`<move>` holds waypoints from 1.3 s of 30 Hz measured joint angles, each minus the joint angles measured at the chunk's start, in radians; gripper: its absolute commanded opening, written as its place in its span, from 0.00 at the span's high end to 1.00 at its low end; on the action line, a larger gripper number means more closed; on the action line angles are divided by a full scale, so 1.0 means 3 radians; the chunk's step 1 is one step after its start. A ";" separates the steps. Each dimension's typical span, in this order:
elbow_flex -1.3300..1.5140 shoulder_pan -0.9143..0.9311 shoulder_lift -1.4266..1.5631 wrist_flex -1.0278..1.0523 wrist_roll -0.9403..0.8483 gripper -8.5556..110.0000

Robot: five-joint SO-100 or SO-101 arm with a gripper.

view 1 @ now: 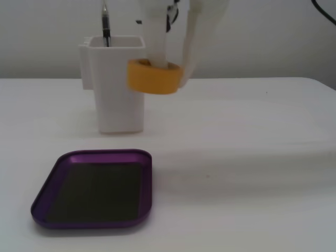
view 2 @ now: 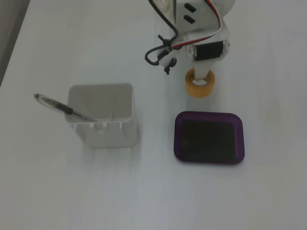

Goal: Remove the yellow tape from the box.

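The yellow tape is a thick yellow-orange roll held up off the table. My gripper is shut on it, with one white finger down through its hollow core and the other outside its wall. In a fixed view from above, the tape hangs under my gripper, just past the far edge of the box and outside it. The box is a shallow purple tray with a dark bottom, lying flat and empty at the front left; it also shows in the view from above.
A tall white square container stands behind the tray, just left of the tape, with a pen leaning in it. From above, the container and pen lie left of the tray. The table top is white.
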 measured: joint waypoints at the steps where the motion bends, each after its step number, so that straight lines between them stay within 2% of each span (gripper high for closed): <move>1: 0.0194 0.0026 0.0092 -0.0082 0.0036 0.93; 13: 0.2761 0.0056 0.1130 -0.1575 0.0082 0.93; 20: 0.3319 0.0026 0.1150 -0.2112 0.0077 0.92; 28: 0.3324 0.0036 0.1232 -0.2107 0.0077 0.81; 33: 0.3170 0.0046 0.1340 -0.1692 0.0082 0.81; 39: 0.2920 0.0046 0.2061 -0.1181 0.0087 0.81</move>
